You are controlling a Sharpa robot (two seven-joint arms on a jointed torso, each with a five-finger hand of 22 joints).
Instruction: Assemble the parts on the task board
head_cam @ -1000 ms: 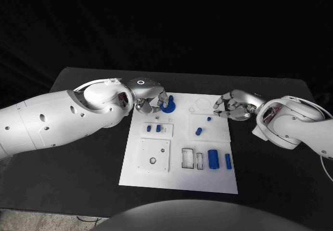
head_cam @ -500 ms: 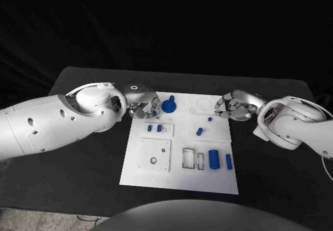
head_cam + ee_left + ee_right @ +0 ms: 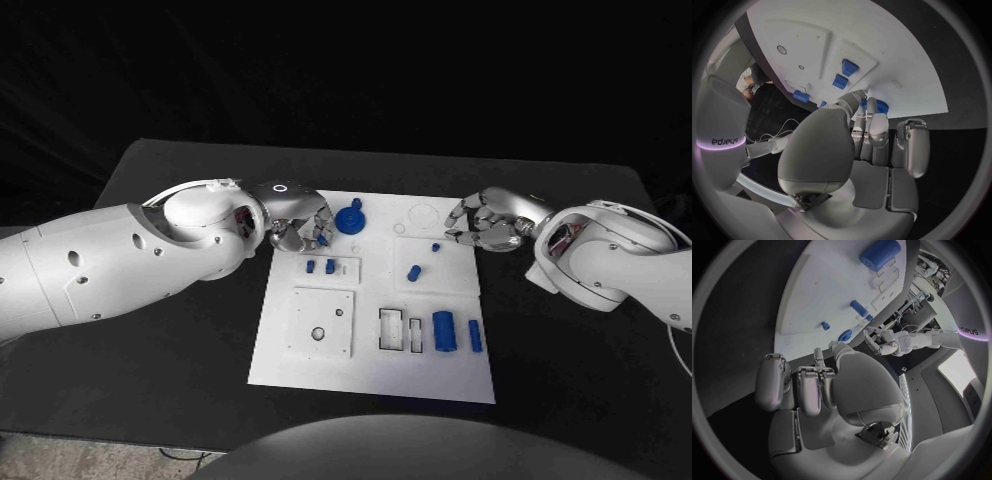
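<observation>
Left hand point(image 3: 296, 222) over the board's point(image 3: 375, 370) far-left corner, fingers curled in, seemingly a small blue peg gripped, though hard to be sure from the wrist view. Just right of it, blue round part point(image 3: 351, 217) on the board. Nearer on the left: two small pegs point(image 3: 320, 266) in a raised block, then a square plate point(image 3: 320, 322). Mid-board, slanted peg point(image 3: 414, 271). Near right, cylinder point(image 3: 444, 331) beside a thinner bar point(image 3: 475, 336). Right hand point(image 3: 488, 222) at the far-right edge, fingers curled, holding nothing.
</observation>
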